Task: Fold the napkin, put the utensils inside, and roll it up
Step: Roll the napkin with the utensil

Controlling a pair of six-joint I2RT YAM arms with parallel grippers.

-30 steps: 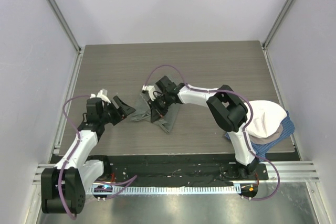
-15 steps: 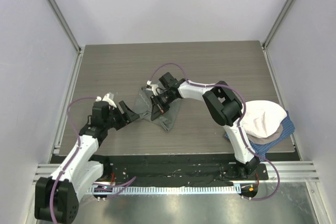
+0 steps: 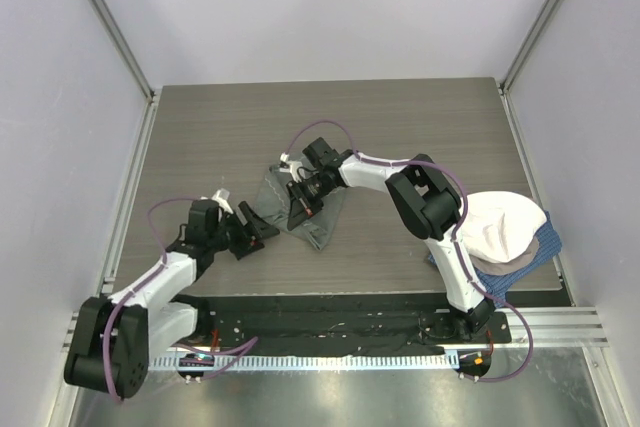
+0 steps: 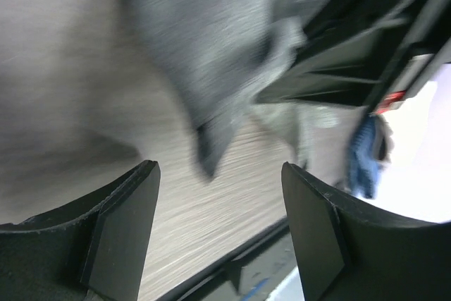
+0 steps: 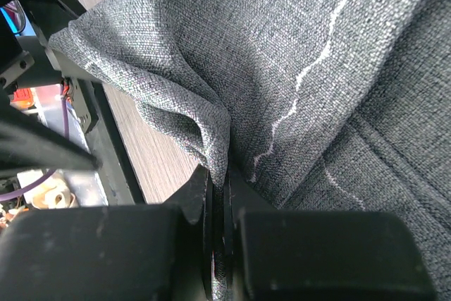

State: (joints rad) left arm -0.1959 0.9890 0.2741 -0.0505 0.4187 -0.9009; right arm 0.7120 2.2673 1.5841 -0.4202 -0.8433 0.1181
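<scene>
My right gripper [image 5: 217,199] had its jaws pinched tight on a fold of the napkin [image 5: 317,68]. From the wrist cam I could see the grey-green weave bunched right into the fingers, with a pale stitch line wandering across it. From overhead, that arm was stretched across to the middle of the table [image 3: 400,127], and the napkin lay mostly flat under and around the gripper, raised only in the pinched fold.

The left gripper [image 3: 255,229] sat just beside the napkin's left edge with its jaws spread wide and nothing between them. Its wrist cam was pretty smeared, but I could make out a drooping corner of the cloth ahead of the fingers [image 4: 120,223], not touching them, with wood grain below.

I couldn't spot the fork in any view.

Way off at the right edge of the table, the cream-white cloth [image 3: 510,222] was lying on top of the blue checked cloth [image 3: 505,275], well apart from the action.
</scene>
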